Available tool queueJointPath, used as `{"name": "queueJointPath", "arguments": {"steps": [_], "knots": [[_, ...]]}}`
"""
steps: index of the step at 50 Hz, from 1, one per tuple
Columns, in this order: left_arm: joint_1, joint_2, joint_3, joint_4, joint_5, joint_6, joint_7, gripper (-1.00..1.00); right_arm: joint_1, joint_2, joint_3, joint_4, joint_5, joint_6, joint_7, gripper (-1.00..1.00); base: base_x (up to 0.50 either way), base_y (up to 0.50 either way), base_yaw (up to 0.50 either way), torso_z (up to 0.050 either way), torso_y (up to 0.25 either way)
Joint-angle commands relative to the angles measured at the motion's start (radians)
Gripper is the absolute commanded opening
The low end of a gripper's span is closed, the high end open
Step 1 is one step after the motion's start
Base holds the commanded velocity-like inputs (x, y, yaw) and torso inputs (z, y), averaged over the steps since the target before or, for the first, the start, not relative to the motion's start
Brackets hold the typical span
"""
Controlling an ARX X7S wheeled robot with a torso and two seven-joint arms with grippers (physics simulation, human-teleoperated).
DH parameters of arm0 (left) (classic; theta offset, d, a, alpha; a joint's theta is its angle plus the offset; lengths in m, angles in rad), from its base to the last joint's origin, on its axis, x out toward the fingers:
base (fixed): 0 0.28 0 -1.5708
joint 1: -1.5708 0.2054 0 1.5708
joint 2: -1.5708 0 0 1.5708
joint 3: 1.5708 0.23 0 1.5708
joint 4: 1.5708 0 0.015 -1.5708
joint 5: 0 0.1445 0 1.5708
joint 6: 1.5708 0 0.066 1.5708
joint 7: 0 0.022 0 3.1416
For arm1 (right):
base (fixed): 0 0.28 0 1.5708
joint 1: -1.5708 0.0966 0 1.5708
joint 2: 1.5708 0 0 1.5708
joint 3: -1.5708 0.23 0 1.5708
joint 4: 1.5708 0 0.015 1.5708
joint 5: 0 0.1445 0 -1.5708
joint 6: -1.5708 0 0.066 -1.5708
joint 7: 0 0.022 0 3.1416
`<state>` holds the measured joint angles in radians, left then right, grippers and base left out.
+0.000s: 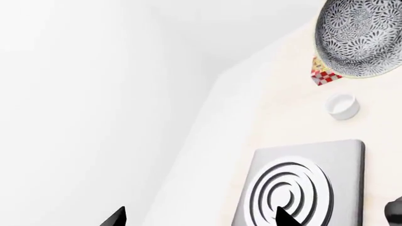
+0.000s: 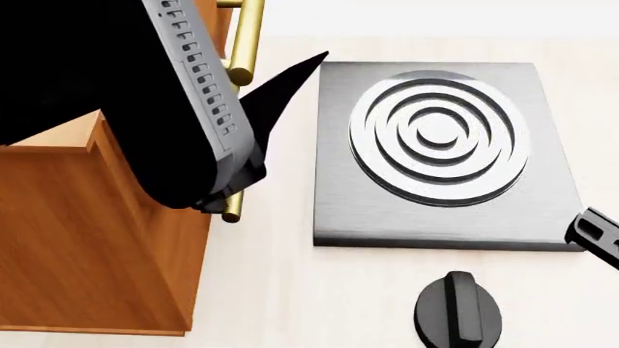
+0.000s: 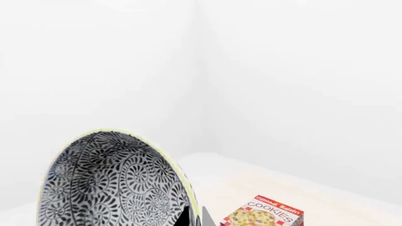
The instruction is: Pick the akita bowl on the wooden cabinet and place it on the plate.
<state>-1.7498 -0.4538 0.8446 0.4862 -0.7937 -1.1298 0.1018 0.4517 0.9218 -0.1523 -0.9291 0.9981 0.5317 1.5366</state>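
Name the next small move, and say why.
Probably turn the head to find the plate before carrying anything. The right pincer seems shut on the rim of the akita bowl, which hangs tilted, but no view shows the plate.

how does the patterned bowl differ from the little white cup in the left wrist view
The akita bowl is covered in a fine dark floral pattern; the white cup is plain. The akita bowl looks much wider than the white cup. The akita bowl is seen from outside, its opening hidden, while the white cup shows its open mouth and sits on the pale tabletop. Both are round.
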Motion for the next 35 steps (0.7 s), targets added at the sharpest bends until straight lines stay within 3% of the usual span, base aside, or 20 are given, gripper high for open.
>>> {"name": "queueJointPath", "arguments": {"steps": [1,16,35], "knots": [[0.003,-0.002,-0.021,-0.006,-0.015,0.001,-0.008,1.0,-0.1,0.019,0.125,0.001,0.011,-0.042,-0.01,-1.0,0.0,0.0,0.0,0.0,0.0],[0.012,-0.004,-0.018,-0.001,-0.014,0.012,-0.014,1.0,-0.232,0.027,0.269,0.019,0.028,-0.104,-0.053,-1.0,0.0,0.0,0.0,0.0,0.0],[0.025,-0.013,-0.012,-0.006,-0.008,0.026,-0.017,1.0,-0.429,-0.103,0.519,0.068,0.23,-0.36,-0.26,-1.0,0.0,0.0,0.0,0.0,0.001]]}}
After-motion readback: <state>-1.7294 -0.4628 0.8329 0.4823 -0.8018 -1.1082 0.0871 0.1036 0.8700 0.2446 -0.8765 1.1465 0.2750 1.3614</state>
